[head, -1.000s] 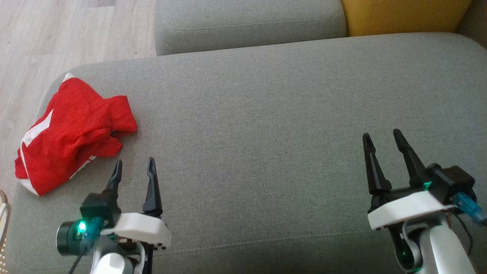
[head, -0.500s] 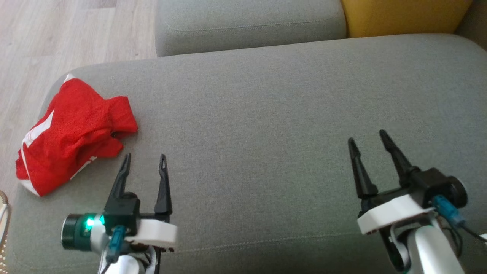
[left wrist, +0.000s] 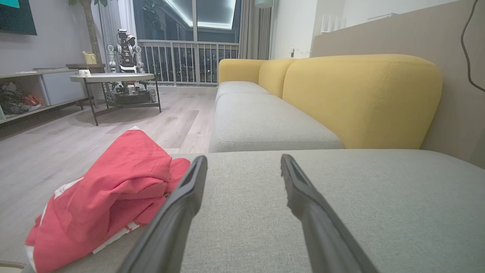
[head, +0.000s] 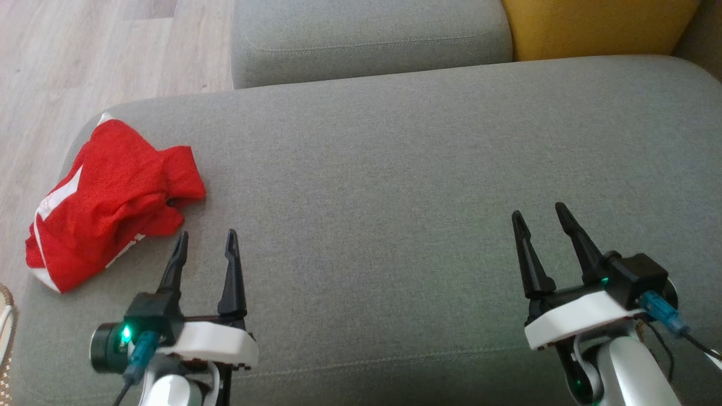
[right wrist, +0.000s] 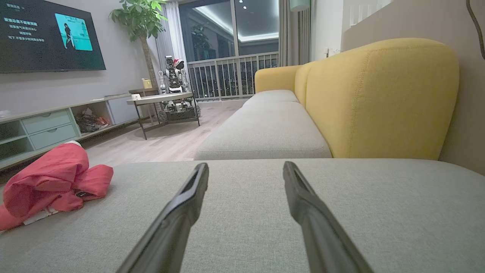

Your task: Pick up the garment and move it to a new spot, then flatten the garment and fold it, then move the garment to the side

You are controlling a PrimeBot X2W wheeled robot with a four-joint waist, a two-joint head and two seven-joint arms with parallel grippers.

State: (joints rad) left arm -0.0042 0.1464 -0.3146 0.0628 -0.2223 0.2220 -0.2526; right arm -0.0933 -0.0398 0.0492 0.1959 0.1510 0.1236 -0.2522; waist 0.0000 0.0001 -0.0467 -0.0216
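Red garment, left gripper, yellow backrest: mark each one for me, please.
red garment (head: 107,197), head view, middle of the crumpled heap
left gripper (head: 206,234), head view, midway between its open fingertips
yellow backrest (left wrist: 360,98), left wrist view, middle of its front face

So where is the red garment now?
In the head view the red garment lies bunched at the left end of the grey cushion, close to the open left gripper.
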